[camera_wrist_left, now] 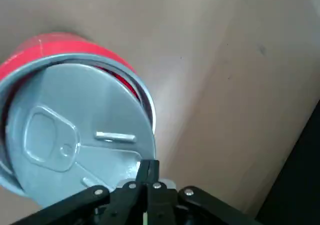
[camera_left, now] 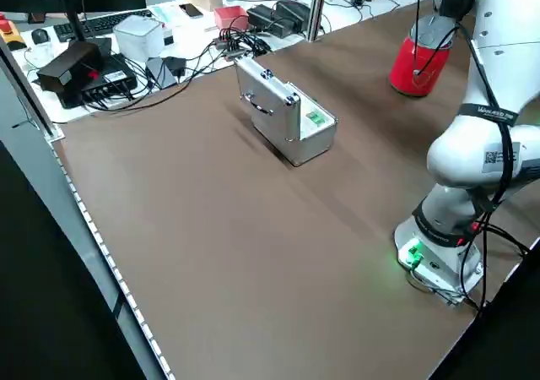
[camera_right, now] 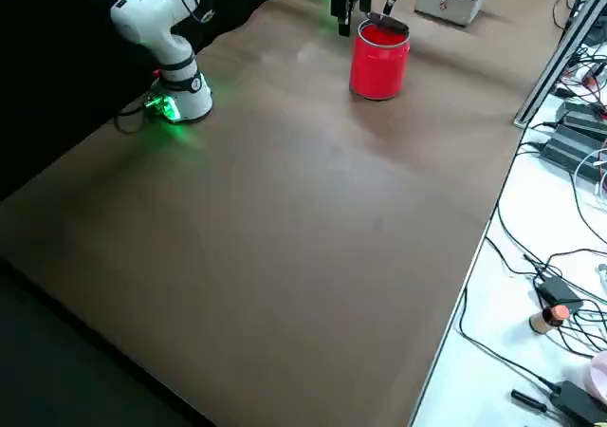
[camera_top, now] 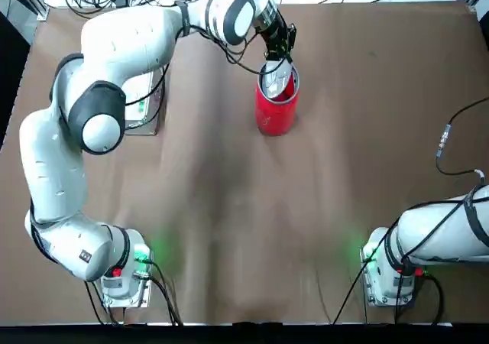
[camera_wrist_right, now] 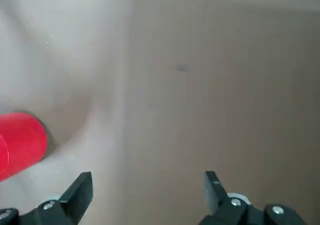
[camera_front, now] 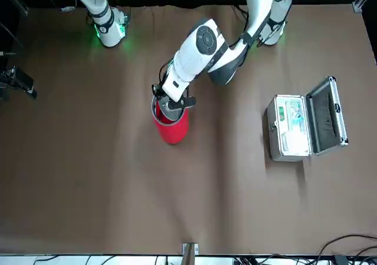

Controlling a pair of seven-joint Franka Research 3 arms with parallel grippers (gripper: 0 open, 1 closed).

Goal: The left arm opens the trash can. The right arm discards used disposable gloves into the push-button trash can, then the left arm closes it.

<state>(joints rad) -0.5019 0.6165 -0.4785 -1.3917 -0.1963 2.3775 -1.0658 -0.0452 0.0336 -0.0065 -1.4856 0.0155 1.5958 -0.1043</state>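
Top view: the bin (camera_top: pixel 275 118) stands upright on the table, forward of and between the arm bases. Its lid (camera_wrist_left: pixel 95 120) is ajar, tilted within the rim, so opening seems done and closing is left. The gloves show in no view; whether they are inside cannot be told, though the right gripper's emptiness suggests they went in. The left arm arches over to the bin from its left, and the left gripper (camera_wrist_left: pixel 148 162) points down at the lid's edge, fingers together; whether they pinch it I cannot tell. The right gripper (camera_wrist_right: pixel 148 177) hangs to the bin's right, well apart, fingers spread around nothing.
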